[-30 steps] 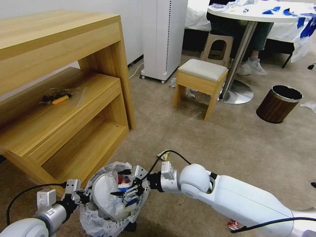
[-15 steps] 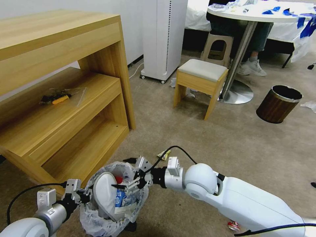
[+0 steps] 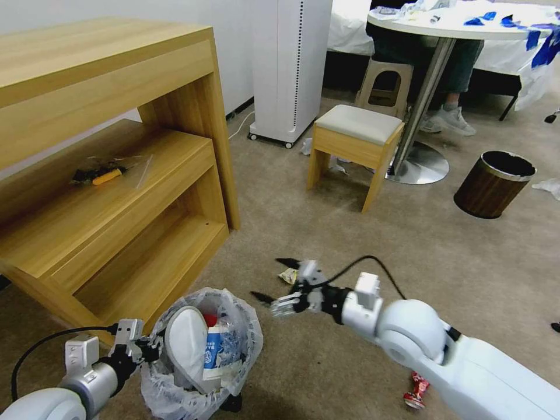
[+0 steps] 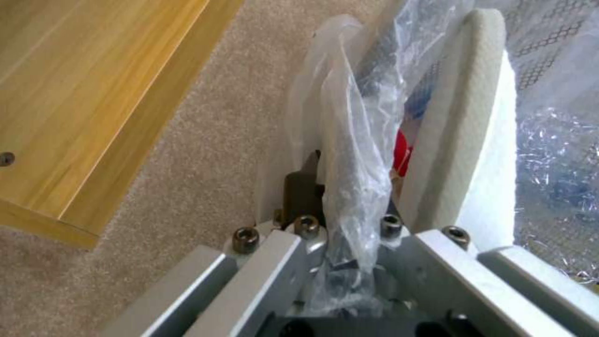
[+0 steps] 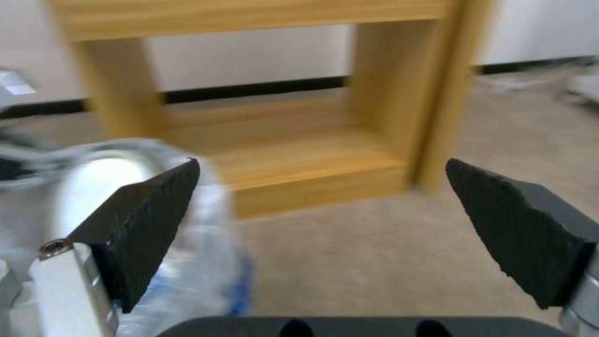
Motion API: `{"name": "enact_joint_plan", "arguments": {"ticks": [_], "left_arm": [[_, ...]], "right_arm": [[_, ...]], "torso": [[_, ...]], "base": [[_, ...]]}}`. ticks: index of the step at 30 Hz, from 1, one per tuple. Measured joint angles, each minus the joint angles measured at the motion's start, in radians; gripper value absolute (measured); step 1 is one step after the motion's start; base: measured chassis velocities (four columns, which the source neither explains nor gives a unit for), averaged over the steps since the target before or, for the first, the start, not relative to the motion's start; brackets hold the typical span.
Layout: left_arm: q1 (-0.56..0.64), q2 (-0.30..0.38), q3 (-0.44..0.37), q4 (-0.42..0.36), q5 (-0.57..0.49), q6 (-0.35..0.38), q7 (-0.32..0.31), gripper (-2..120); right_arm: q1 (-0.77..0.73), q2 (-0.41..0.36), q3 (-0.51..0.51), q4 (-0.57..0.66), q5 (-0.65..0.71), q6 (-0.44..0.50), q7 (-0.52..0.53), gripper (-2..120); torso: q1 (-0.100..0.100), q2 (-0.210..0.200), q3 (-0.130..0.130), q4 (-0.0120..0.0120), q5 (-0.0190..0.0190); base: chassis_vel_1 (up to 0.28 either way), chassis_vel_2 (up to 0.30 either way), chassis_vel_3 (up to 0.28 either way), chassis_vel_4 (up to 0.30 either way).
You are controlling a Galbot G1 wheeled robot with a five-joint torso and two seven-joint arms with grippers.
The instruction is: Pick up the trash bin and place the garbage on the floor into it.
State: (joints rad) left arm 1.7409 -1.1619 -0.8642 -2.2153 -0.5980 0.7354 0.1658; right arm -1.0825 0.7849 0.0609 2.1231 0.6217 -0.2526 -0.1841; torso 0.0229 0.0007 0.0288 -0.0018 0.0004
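R claw (image 3: 275, 280) spread wide, empty, touching nothing; bin (image 3: 201, 350) just below-left of it. L claw (image 3: 153, 348) clamped on bin rim w/ bag (image 4: 349, 154).

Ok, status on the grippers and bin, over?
Left gripper clamped on black bag-lined trash bin rim. Right gripper open, empty, above carpet. Yellow wrapper, red wrapper on floor.

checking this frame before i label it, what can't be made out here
- Trash bin: head view, its black wall is hidden by the plastic bag.
- Left tool: wrist view, its tips are buried in bag folds.
- Red wrapper: head view, partly behind the right arm, print too small.
- Right tool: wrist view, the bin beside it is blurred.
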Motion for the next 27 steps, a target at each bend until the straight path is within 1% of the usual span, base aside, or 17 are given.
{"name": "enact_joint_plan", "arguments": {"ticks": [4,5,6,8,9,12,13,17,18,20,21,22,24,27], "left_arm": [[0.001,0.003,-0.001,0.0,0.0,0.0,0.0,0],[0.001,0.003,-0.001,0.0,0.0,0.0,0.0,0],[0.001,0.003,-0.001,0.0,0.0,0.0,0.001,0],[0.002,0.004,0.0,0.001,0.002,0.0,0.001,0],[0.002,0.004,0.0,0.001,0.002,0.0,0.001,0],[0.004,0.005,0.005,0.001,0.005,0.0,0.001,0],[0.004,0.005,0.005,0.001,0.005,0.0,0.001,0],[0.006,0.005,0.007,0.001,0.007,0.0,-0.001,0],[0.006,0.005,0.007,0.001,0.007,0.0,-0.001,0],[0.007,0.003,0.009,0.001,0.011,0.0,-0.001,0],[0.009,0.001,0.012,0.003,0.016,0.0,-0.001,0],[0.009,0.001,0.012,0.003,0.016,0.0,-0.001,0],[0.011,0.003,0.015,0.008,0.021,0.0,0.0,0],[0.011,0.004,0.016,0.01,0.024,0.0,0.0,0]], "right_arm": [[-0.246,0.034,0.254,0.009,-0.024,0.041,-0.017,100],[-0.246,0.034,0.254,0.009,-0.024,0.041,-0.017,100],[-0.31,0.044,0.324,0.01,-0.034,0.057,-0.037,100],[-0.415,0.062,0.432,0.006,-0.045,0.09,-0.074,100],[-0.415,0.062,0.432,0.006,-0.045,0.09,-0.074,100],[-0.545,0.082,0.556,-0.025,-0.06,0.153,-0.122,100],[-0.545,0.082,0.556,-0.025,-0.06,0.153,-0.122,100],[-0.664,0.115,0.671,-0.076,-0.064,0.225,-0.154,100],[-0.664,0.115,0.671,-0.076,-0.064,0.225,-0.154,100],[-0.699,0.14,0.716,-0.116,-0.074,0.275,-0.172,100],[-0.739,0.173,0.764,-0.172,-0.08,0.332,-0.186,100],[-0.739,0.173,0.764,-0.172,-0.08,0.332,-0.186,100],[-0.785,0.194,0.8,-0.24,-0.074,0.396,-0.193,100],[-0.803,0.201,0.814,-0.29,-0.062,0.432,-0.197,100]], "torso": [[0.0,0.0,0.0,-0.0004,0.0001],[0.0,0.0,0.0,-0.0004,0.0001],[0.0,0.0,0.0,-0.0002,0.0001],[0.0,0.0,0.0,-0.0003,0.0],[0.0,0.0,0.0,-0.0003,0.0],[0.0,0.0,0.0,-0.0002,0.0],[0.0,0.0,0.0,-0.0002,0.0],[0.0,0.0,0.0,-0.0002,-0.0003],[0.0,0.0,0.0,-0.0002,-0.0003],[0.0,0.0,0.0,-0.0001,-0.0001],[0.0,0.0,0.0,-0.0001,0.0],[0.0,0.0,0.0,-0.0001,0.0],[0.0,0.0,0.0,-0.0003,-0.0001],[0.0,0.0,0.0,-0.0003,-0.0001]], "base": [[0.0,0.0,0.0,0.0],[0.0,0.0,0.0,0.0],[0.0,0.0,0.0,0.0],[0.0,0.0,0.0,0.0],[0.0,0.0,0.0,0.0],[0.0,0.0,0.0,0.0],[0.0,0.0,0.0,0.0],[0.0,0.0,0.0,0.0],[0.0,0.0,0.0,0.0],[0.0,0.0,0.0,0.0],[0.0,0.0,0.0,0.0],[0.0,0.0,0.0,0.0],[0.0,0.0,0.0,0.0],[0.0,0.0,0.0,0.0]]}}
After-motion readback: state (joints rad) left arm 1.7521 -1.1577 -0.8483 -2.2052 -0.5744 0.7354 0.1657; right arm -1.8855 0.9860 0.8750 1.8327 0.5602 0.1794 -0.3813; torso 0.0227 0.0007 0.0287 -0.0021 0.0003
